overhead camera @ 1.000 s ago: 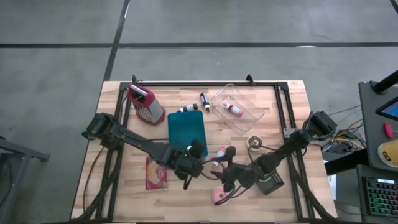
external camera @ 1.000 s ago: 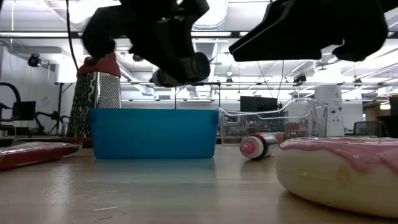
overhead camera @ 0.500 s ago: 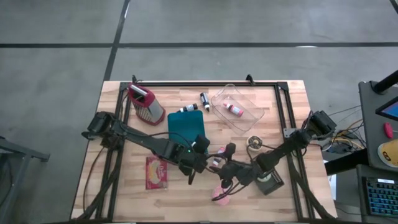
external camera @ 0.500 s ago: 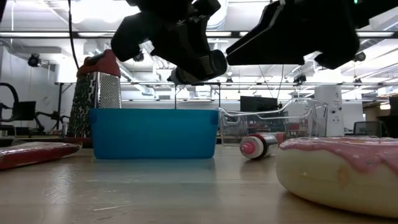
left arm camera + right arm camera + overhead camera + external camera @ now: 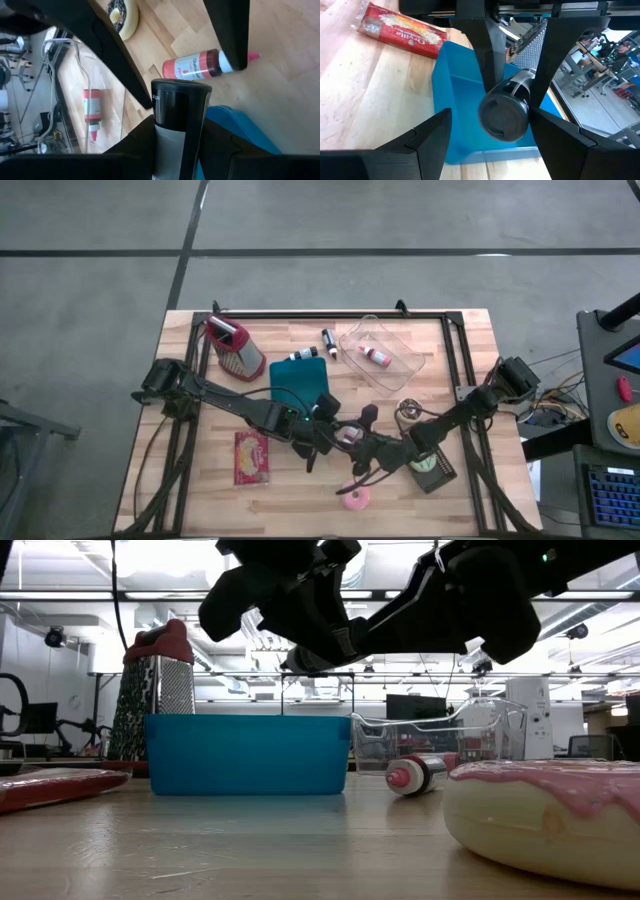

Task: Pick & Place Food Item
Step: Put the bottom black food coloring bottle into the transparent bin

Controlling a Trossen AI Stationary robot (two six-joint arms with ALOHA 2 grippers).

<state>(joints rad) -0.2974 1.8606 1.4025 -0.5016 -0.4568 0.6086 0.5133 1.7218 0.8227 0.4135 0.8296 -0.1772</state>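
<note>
Right wrist view is showing it best: the left gripper (image 5: 507,107) is clamping a dark-capped bottle (image 5: 504,114) between its two fingers, and the right gripper (image 5: 490,132) is standing wide around that bottle, its jaws on either side and, as far as I can tell, not yet pressing it. To me this is looking like a hand-over in mid-air, just off the near end of the blue bin (image 5: 451,90). From overhead, both arms are meeting at the table's middle, just beside that bin (image 5: 300,385). Below them a pink-frosted donut (image 5: 356,498) is lying alone near the front edge, well apart from the clear tray (image 5: 400,372) at the back.
</note>
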